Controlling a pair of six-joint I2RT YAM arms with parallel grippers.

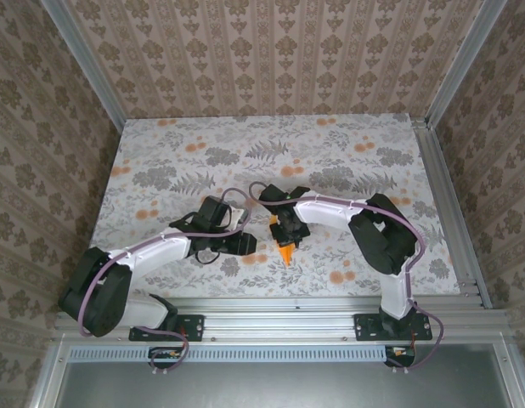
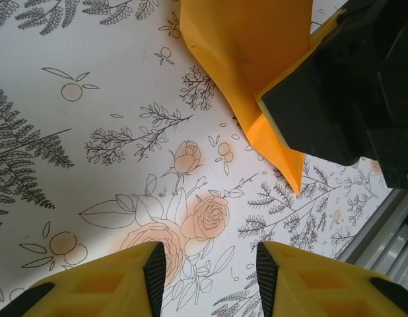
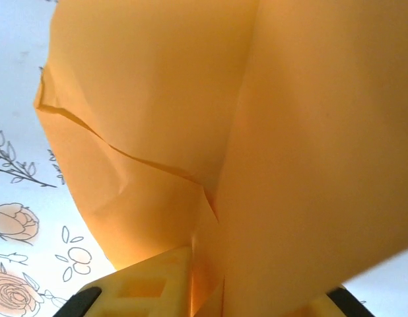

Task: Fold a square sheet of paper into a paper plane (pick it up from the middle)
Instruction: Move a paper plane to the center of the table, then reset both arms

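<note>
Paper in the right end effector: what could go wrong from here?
The right end effector grips only a small part of the folded paper; it might slip or twist out.
The paper's tip points down near the table; lowering could crumple it.
The left end effector, open and empty, sits nearby; closing in could mash the creases.

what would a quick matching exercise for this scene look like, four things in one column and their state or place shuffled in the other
Things
1 left gripper
2 right gripper
3 orange paper
4 metal rail

States or places
a folded, tapering to a point
b open, empty, above the floral tabletop
c along the tabletop's near edge
d shut on the orange paper

Pairs: 1-b, 2-d, 3-a, 4-c
</note>
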